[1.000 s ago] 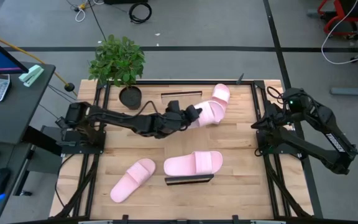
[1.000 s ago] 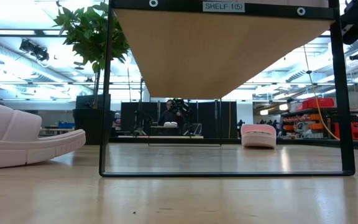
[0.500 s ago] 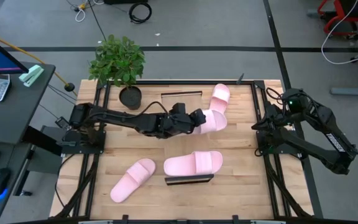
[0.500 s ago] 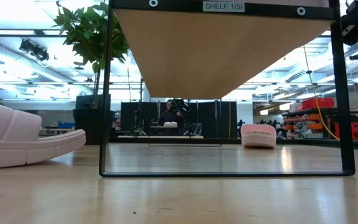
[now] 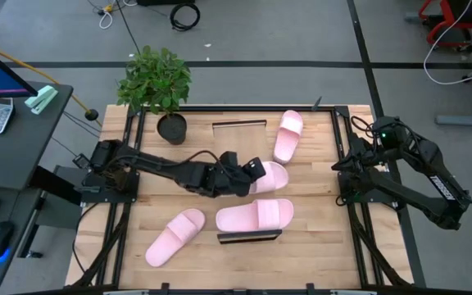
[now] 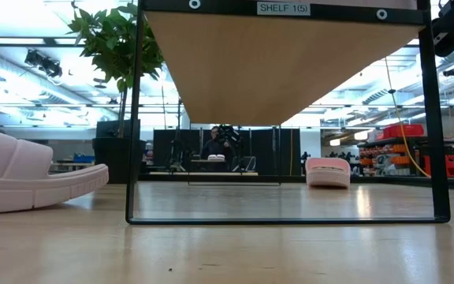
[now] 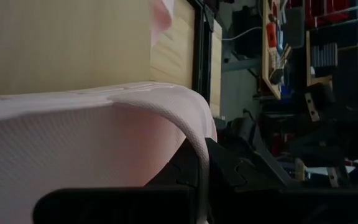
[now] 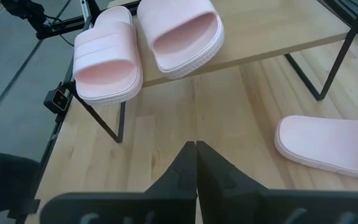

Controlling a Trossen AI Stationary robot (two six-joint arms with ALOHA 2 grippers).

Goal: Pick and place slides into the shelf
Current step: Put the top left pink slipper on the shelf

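At mid-table, left gripper [image 5: 252, 172] clamps slide [image 5: 270, 177] (strap side).

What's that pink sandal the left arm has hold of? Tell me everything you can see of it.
The held slide is pale pink and looks like foam, with one wide, finely textured strap. It is held over the middle of the table, between the far slide and the near slide, touching neither. The left gripper is shut on the strap's edge. It is lifted above the table.
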